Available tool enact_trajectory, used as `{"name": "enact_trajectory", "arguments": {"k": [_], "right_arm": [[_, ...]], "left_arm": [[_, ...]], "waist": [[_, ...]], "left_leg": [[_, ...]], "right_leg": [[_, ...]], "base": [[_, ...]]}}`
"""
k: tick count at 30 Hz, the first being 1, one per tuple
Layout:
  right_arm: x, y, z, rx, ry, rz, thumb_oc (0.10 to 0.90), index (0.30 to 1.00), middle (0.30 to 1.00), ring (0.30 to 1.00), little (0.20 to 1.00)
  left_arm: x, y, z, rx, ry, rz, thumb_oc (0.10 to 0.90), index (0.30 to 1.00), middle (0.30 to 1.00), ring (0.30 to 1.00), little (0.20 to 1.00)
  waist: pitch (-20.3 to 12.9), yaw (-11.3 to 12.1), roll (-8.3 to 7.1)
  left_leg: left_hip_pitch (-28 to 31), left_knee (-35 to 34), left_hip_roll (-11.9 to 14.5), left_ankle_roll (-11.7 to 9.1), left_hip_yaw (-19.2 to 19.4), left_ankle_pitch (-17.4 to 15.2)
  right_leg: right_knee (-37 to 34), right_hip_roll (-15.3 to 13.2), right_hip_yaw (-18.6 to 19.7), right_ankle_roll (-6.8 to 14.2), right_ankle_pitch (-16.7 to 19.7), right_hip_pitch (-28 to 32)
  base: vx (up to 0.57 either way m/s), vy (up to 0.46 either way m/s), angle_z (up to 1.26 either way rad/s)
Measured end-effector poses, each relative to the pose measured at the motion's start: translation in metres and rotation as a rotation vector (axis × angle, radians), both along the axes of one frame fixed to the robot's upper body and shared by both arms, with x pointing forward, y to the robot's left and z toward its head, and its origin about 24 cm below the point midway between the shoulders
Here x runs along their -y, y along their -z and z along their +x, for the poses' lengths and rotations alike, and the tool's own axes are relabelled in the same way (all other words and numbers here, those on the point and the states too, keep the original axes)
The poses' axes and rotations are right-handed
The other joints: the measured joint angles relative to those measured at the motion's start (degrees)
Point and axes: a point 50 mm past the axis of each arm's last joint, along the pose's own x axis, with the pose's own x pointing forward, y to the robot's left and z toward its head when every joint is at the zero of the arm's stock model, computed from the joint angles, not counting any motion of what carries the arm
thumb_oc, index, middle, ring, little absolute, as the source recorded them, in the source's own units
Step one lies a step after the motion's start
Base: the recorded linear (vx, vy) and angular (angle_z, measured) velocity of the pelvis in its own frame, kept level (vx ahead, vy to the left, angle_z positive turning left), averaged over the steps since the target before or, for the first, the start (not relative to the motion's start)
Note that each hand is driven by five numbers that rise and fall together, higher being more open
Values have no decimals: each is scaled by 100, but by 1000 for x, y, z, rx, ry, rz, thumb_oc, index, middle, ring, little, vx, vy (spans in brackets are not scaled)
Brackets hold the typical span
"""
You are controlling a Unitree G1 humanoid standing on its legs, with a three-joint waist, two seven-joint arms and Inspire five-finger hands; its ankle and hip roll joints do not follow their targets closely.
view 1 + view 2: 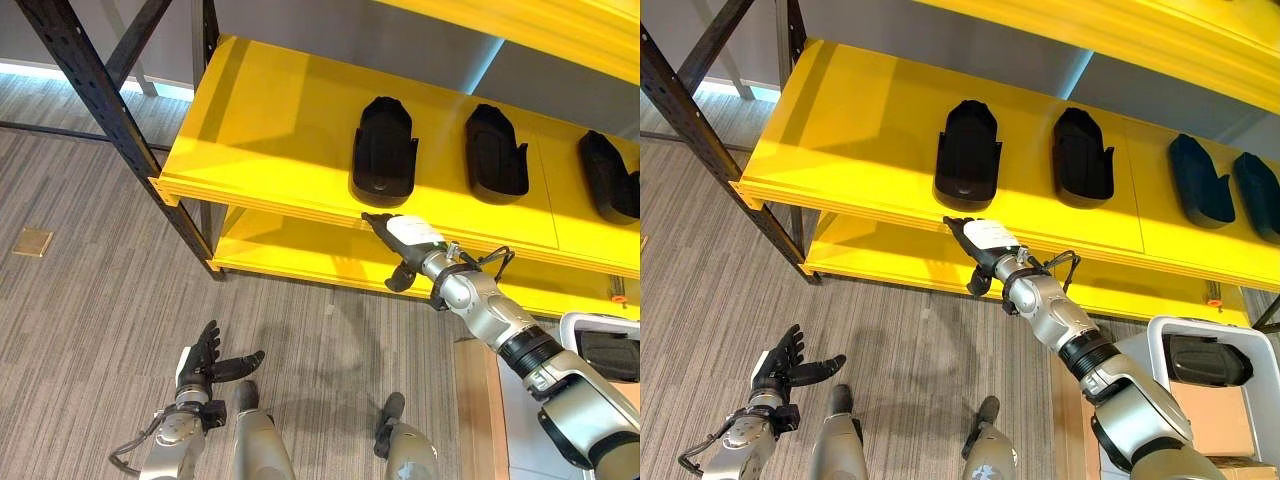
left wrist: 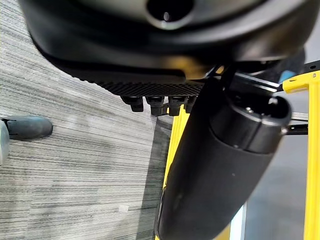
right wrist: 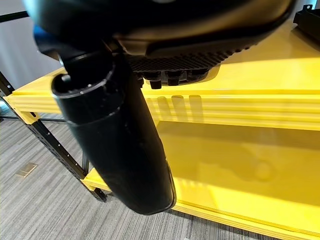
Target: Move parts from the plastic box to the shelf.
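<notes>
The yellow shelf (image 1: pixel 270 130) crosses the top of the frame, and black parts (image 1: pixel 384 150) lie on it in a row with gaps, probably so each stays easy to take. The box (image 1: pixel 605 350), at the lower right, holds one more part. The right hand (image 1: pixel 405 240) is at the shelf edge, fingers straight, holding nothing. The left hand (image 1: pixel 205 365), lower left, hangs relaxed and empty.

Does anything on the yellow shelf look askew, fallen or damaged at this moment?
Nothing stands out. The black parts lie flat in a row on the yellow shelf, spaced apart, none tipped or hanging over the edge. The right hand is at the shelf's front edge, fingers straight, holding nothing; the left hand hangs open low over the carpet.
</notes>
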Motion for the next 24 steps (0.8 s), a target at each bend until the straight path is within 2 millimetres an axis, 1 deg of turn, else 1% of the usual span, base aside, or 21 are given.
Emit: {"name": "enact_trajectory", "arguments": {"k": [2, 4, 5, 8, 10, 12, 14, 19, 22, 24], "right_arm": [[2, 0, 0, 1, 3, -4, 900, 1000, 1000, 1000, 1000], [3, -2, 1, 8, 4, -10, 900, 1000, 1000, 1000, 1000], [4, -5, 2, 14, 5, -11, 900, 1000, 1000, 1000, 1000], [8, -7, 2, 19, 15, -23, 900, 1000, 1000, 1000, 1000], [14, -8, 3, 22, 28, -35, 900, 1000, 1000, 1000, 1000], [16, -9, 3, 26, 33, -41, 900, 1000, 1000, 1000, 1000], [14, -14, 5, 40, 27, -40, 900, 1000, 1000, 1000, 1000], [14, -17, 5, 50, 26, -42, 900, 1000, 1000, 1000, 1000], [14, -18, 6, 52, 25, -42, 900, 1000, 1000, 1000, 1000], [14, -21, 7, 59, 24, -42, 900, 1000, 1000, 1000, 1000]], "left_arm": [[0, 0, 0, 1, 0, 0, 900, 1000, 1000, 1000, 1000], [-1, -1, 0, 2, 0, 3, 900, 1000, 1000, 1000, 1000], [-1, 0, 0, -1, -1, 3, 900, 1000, 1000, 1000, 1000], [2, 3, -3, -12, 11, -5, 900, 1000, 1000, 1000, 1000], [2, 1, 0, -5, 18, -6, 900, 1000, 1000, 1000, 1000], [2, 0, 1, 0, 20, -6, 900, 1000, 1000, 1000, 1000], [2, -1, 3, 6, 19, -5, 900, 1000, 1000, 1000, 1000], [1, -2, 4, 10, 18, -6, 900, 1000, 1000, 1000, 1000], [1, -2, 3, 9, 15, -5, 900, 1000, 1000, 1000, 1000], [1, -2, 3, 9, 15, -6, 900, 1000, 1000, 1000, 1000]], "waist": [[4, 11, -10], [12, 18, -41], [35, 12, -25], [70, -5, -9], [86, -7, -41], [90, -4, -44], [106, -3, -20], [132, -4, 13], [150, 6, 35], [201, 7, 77]], "left_leg": [[-23, 15, -2, -1, 2, 1], [-106, 107, -8, -3, 1, 5], [-149, 161, 13, -3, -26, 5], [-214, 316, 31, 2, -19, 9], [-228, 342, -11, 22, -9, 1], [-247, 373, -14, 41, -12, -22], [-238, 378, -1, 30, -39, -53], [-162, 294, -3, -3, -49, -81], [-165, 287, -7, -2, -51, -80], [-164, 286, -6, 0, -61, -79]], "right_leg": [[-22, 0, -16, 17, -49, 0], [-65, -6, -24, 85, -298, 6], [-81, 13, -29, 189, -321, -5], [-132, 26, -13, 224, -348, 1], [-147, -8, -3, 173, -308, 14], [-141, -9, -4, 168, -280, 15], [-46, -11, -7, 214, -207, 8], [106, -37, -3, 107, -123, -29], [116, -46, -2, 97, -114, -31], [140, -47, -5, 97, -114, -38]], "base": [[0, 0, 0], [0, 0, 0], [0, 0, 0], [3, -1, -5], [2, 1, 2], [7, -1, 3], [2, -4, 4], [0, -3, 1], [0, 0, 0], [0, 0, 0]]}}
